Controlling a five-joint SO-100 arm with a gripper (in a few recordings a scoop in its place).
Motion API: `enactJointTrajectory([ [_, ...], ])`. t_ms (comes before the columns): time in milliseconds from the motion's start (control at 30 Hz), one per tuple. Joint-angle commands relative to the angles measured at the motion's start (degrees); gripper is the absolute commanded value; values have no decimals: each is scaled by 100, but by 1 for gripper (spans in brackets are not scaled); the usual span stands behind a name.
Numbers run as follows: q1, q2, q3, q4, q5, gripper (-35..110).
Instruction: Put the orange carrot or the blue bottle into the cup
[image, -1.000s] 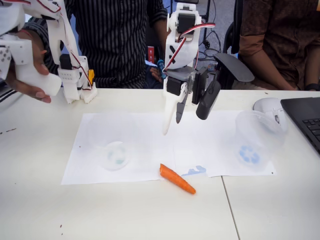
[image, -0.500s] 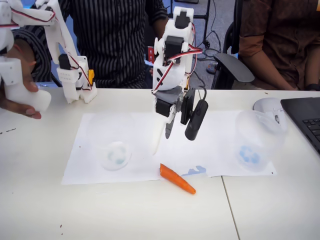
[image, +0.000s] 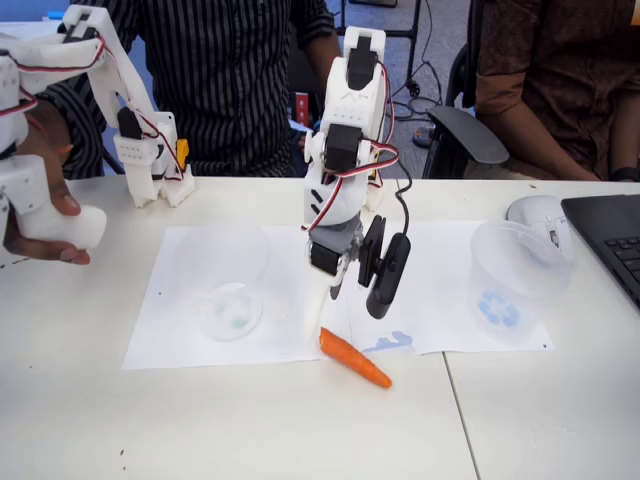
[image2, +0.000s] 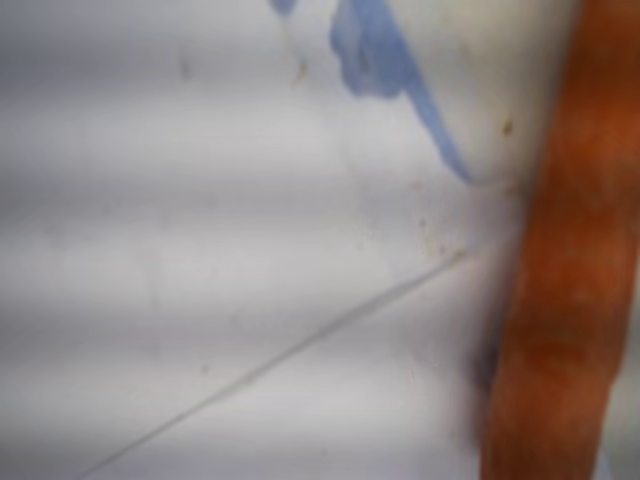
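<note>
**Carrot on the counter, pincer poised just above it**

Carrot (image: 355, 358): small, orange, tapered. Lies flat on the white counter (image: 250, 420) at the front edge of the paper sheets, blunt end toward the left of the fixed view, thin end pointing right and toward the camera. Nothing grips it. In the wrist view the carrot (image2: 560, 270) appears as a blurred orange band running top to bottom along the right side, beside a blue mark (image2: 385, 60) printed on the paper.

Pincer (image: 338, 305): white arm with dark joints, reaching down from above. Its tip hangs just over the blunt end of the carrot; contact cannot be made out. The fingers point downward, but whether they are spread or pressed together cannot be told from these views.

Cup (image: 222, 280): clear, faintly frosted, with a pale teal blotch at its base. Stands on the left sheet of paper (image: 180, 330), well to the left of the carrot and apart from the arm.

Second cup (image: 508, 280): clear, with a blue recycling symbol at its base. Stands on the right sheet, well to the right of the carrot.

Other items: computer mouse (image: 535, 212) and laptop corner (image: 610, 235) at the right of the counter.
</note>
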Motion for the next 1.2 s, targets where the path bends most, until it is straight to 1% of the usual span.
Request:
enactJointTrajectory([
  [0, 53, 316, -457, -299, 18, 48],
  [267, 53, 264, -387, -510, 18, 48],
  [600, -220, 44, -378, -554, 44, 48],
  [1167, -237, -114, -387, -571, 9, 48],
])
